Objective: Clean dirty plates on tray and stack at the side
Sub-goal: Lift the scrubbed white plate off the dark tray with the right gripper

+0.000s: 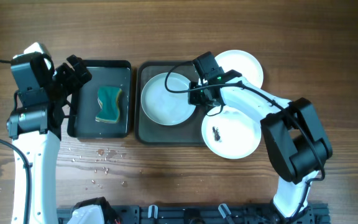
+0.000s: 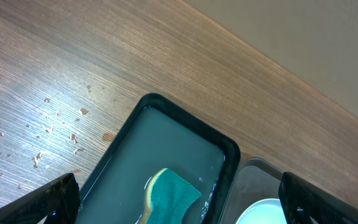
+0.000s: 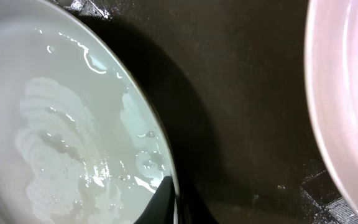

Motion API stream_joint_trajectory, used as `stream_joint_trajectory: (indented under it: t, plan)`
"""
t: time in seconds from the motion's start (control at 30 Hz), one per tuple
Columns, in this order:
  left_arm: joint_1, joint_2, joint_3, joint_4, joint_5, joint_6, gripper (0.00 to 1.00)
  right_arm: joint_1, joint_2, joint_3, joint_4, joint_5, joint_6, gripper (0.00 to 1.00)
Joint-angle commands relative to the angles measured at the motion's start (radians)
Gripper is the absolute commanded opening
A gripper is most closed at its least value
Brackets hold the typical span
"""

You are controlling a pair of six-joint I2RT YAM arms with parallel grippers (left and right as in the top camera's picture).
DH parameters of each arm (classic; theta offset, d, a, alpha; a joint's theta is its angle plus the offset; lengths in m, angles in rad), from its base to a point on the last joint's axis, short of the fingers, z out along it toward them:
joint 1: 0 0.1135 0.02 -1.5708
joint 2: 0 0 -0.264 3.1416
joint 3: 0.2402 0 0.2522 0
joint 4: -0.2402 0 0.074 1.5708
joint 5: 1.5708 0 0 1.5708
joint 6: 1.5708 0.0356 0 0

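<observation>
Now, wet plate [image 1: 163, 99]: lies in the tray [image 1: 143, 134], looks wiped, probably due for stacking.
Right gripper [image 1: 198, 96]: clenched on the plate rim nearest the tray's right edge, a lifting hold.
Exit room: smeared plate [image 1: 232, 134] and third plate [image 1: 241, 65] crowd the tray's right side.
Left gripper [image 1: 73, 81]: spread, empty, left of the tray by the sponge [image 1: 109, 104].

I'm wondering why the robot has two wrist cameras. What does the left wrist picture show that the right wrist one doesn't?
Only the left wrist view shows the green-and-yellow sponge in the water-filled glossy black tray, plus the brown wooden table. Only the right wrist view shows the right hand closed on the rim of the wet round white plate, and another round white plate beside it. Both show that wet plate on the dark grey-green rectangular tray.
</observation>
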Motion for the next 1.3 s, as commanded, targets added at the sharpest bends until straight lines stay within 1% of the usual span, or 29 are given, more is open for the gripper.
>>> stream_joint_trajectory:
  t: [0.0,0.1,0.27,0.43,0.53,0.63,0.77,0.87,1.03,1.27]
  plan:
    - [0.004,-0.002,0.007,0.000,-0.010,-0.012,1.00,0.003,0.013,-0.008,0.002,0.014,0.011,0.04]
    - [0.004,-0.002,0.007,0.000,-0.010,-0.012,1.00,-0.003,0.003,0.001,-0.005,0.014,-0.001,0.04]
    - [0.004,-0.002,0.007,0.000,-0.010,-0.012,1.00,-0.034,-0.083,0.074,-0.097,0.014,-0.023,0.04]
    - [0.004,-0.002,0.007,-0.001,-0.010,-0.012,1.00,-0.036,-0.176,0.081,-0.100,0.010,-0.023,0.04]
    - [0.004,-0.002,0.007,0.000,-0.010,-0.012,1.00,-0.036,-0.211,0.081,-0.092,-0.032,-0.018,0.04]
    - [0.004,-0.002,0.007,0.000,-0.010,-0.012,1.00,-0.035,-0.218,0.086,-0.080,-0.059,-0.014,0.04]
    - [0.004,-0.002,0.007,0.000,-0.010,-0.012,1.00,-0.018,-0.217,0.113,-0.066,-0.048,-0.014,0.04]
    - [0.004,-0.002,0.007,0.000,-0.010,-0.012,1.00,0.014,-0.217,0.148,-0.027,0.025,-0.005,0.05]
    - [0.004,-0.002,0.007,0.000,-0.010,-0.012,1.00,0.100,-0.216,0.166,0.079,0.235,0.001,0.04]
    - [0.004,-0.002,0.007,0.000,-0.010,-0.012,1.00,0.214,-0.152,0.166,0.260,0.377,0.000,0.05]
